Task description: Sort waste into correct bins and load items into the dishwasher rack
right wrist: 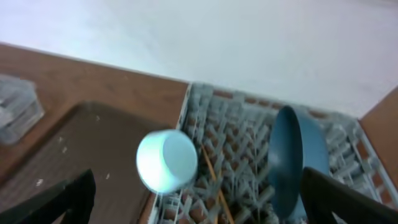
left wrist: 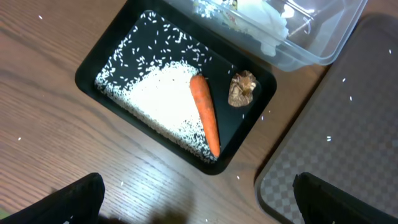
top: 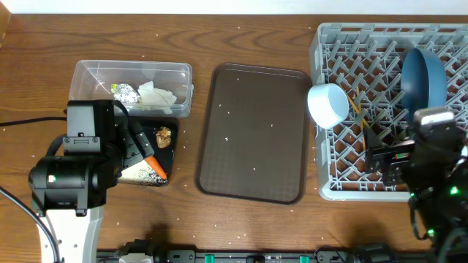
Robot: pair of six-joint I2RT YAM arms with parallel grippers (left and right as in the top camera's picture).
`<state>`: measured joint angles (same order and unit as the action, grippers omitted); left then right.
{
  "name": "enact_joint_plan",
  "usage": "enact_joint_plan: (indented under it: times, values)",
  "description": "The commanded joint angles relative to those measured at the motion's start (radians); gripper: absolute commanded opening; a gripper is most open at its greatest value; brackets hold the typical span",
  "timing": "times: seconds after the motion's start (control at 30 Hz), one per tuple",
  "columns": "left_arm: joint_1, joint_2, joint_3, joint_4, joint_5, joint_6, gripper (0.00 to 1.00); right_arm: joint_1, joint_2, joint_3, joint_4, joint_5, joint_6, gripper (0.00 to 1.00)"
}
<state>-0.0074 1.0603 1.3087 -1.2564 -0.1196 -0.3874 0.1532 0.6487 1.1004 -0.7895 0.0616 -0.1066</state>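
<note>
Wrapper [top: 124,93] print illegible, in clr tub [top: 99,73].

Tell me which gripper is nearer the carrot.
Left. The left gripper hovers above the carrot in the black tray. The right gripper is far across the table, over the dishwasher rack.

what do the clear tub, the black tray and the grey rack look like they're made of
Clear tub: thin glossy plastic; you can see straight through its walls. Black tray: probably plastic, with a smooth dark finish and rounded moulded corners. Grey rack: moulded plastic, matte, with a lattice floor and upright pegs.
</note>
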Motion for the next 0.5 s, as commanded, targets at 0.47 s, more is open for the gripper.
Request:
enact_joint_plan:
  times: [0.47]
  values:
    - [0.005, 0.004, 0.005, -0.005, -0.016, 0.013, 0.98, -0.103, -0.563, -0.784, 0.48, -0.044, -0.021, 0.99]
